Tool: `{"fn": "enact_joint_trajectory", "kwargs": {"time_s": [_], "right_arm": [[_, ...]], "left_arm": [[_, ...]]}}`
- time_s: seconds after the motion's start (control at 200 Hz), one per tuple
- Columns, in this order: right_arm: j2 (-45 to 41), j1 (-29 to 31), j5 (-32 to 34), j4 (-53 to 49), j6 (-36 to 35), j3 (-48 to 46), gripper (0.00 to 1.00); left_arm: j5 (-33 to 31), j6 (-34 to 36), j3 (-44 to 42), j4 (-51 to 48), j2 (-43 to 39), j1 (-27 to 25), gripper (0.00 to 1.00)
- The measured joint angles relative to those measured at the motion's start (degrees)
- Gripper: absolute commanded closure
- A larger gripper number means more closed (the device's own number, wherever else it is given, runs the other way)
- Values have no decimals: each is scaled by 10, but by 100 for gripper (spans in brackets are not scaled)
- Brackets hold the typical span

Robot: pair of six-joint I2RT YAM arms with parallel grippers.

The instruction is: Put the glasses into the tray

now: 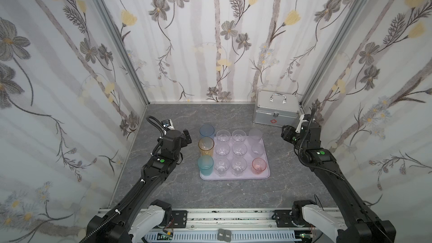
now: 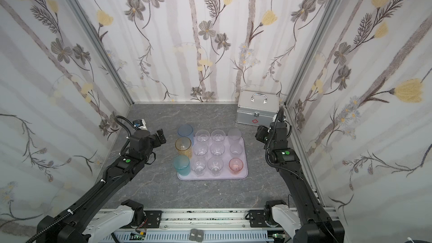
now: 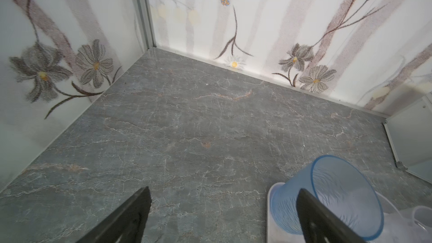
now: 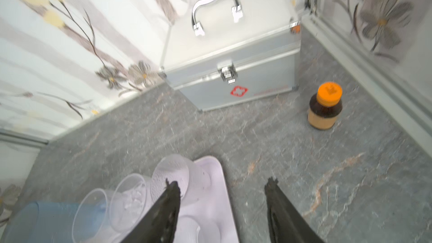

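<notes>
Grey marbled bench [image 1: 210, 118], floral walls [image 1: 210, 43] on three sides (silver case [image 1: 275, 111] in the far right corner). The glasses [image 1: 238, 149] stand in rows on the lilac tray [image 1: 233, 177] mid-bench. The left gripper [image 3: 224, 190] and the right gripper [image 4: 221, 182] flank it, both spread wide and empty.

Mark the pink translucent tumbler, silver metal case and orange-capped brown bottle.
pink translucent tumbler [image 1: 259, 166]: in a top view, its inside
silver metal case [image 1: 264, 116]: in a top view, front face
orange-capped brown bottle [image 4: 325, 113]: right wrist view, body
</notes>
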Motion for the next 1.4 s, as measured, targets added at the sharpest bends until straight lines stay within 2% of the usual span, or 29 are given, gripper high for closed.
{"fn": "enact_joint_trajectory", "kwargs": {"time_s": [0.12,0.245,0.42,0.59,0.765,1.019,1.209,1.399], "right_arm": [[-40,2,19,142,-17,-85,26],[-49,13,65,246,-45,-95,25],[-29,-1,181,287,-76,-113,25],[-11,-2,204,337,-103,-171,23],[31,-12,230,397,-136,-237,22],[66,-31,223,524,-170,-303,21],[85,-43,203,598,-182,-332,22],[96,-56,175,647,-189,-336,22]], "left_arm": [[-42,6,-43,50,-30,2,0],[-54,37,-111,132,-61,1,0],[-127,92,-162,232,-62,7,0],[-167,129,-214,339,-46,42,0],[-155,130,-283,440,2,82,0],[-86,129,-293,587,124,137,0],[-39,122,-286,665,216,148,0],[-8,119,-293,747,271,155,0]]}}
